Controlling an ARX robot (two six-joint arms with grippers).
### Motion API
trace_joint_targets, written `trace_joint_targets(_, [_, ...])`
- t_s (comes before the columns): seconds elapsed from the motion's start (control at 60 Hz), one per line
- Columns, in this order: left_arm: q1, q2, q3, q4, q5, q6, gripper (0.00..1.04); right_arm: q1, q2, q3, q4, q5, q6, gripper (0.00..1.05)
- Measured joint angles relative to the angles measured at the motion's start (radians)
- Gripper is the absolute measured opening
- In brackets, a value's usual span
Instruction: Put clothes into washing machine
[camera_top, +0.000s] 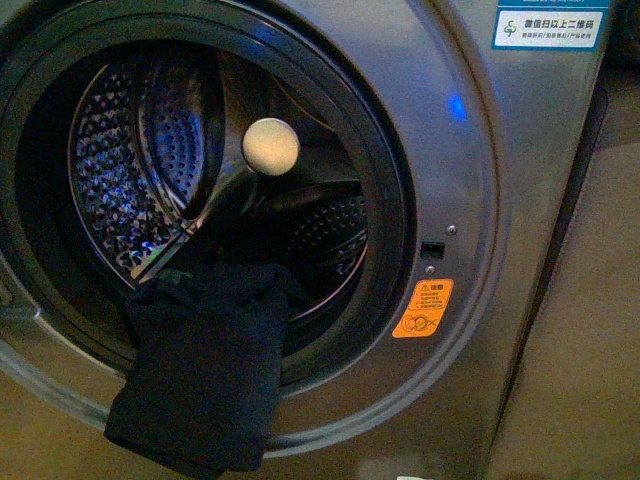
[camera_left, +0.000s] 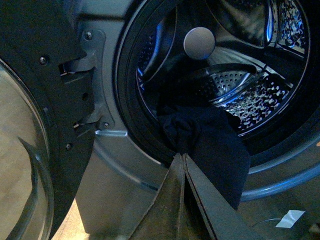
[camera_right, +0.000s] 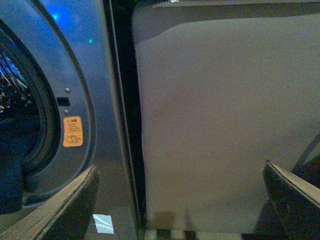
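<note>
The washing machine (camera_top: 470, 150) fills the front view, its round porthole open onto a perforated steel drum (camera_top: 130, 170). The clothes (camera_top: 200, 370), one dark navy garment, drape over the lower rim of the porthole, half inside the drum and half hanging down the front. In the left wrist view the same clothes (camera_left: 215, 145) lie on the rim just beyond my left gripper (camera_left: 182, 156), whose fingers are shut together with nothing between them. My right gripper (camera_right: 180, 172) is open and empty, facing a plain grey panel (camera_right: 225, 125) beside the machine. Neither arm shows in the front view.
The machine's open door (camera_left: 30, 150), with its glass bowl, stands beside the hinge (camera_left: 85, 95). An orange warning sticker (camera_top: 422, 308) and a small blue light (camera_top: 455, 105) mark the front panel. A white scrap (camera_right: 103, 223) lies on the floor below.
</note>
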Motion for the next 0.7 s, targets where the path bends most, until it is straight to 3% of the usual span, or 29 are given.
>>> trace_joint_targets(0.333, [0.0,-0.087,0.0,-0.088,0.0,0.0,0.04,0.0,0.0,0.0,0.0,0.0,0.0,0.97])
trace_joint_targets(0.45, [0.0,-0.23,0.0,-0.253,0.0,0.0,0.04,0.0,0.0,0.0,0.0,0.0,0.0,0.97])
trace_joint_targets(0.7, [0.0,-0.256,0.0,-0.264,0.0,0.0,0.04,0.0,0.0,0.0,0.0,0.0,0.0,0.97])
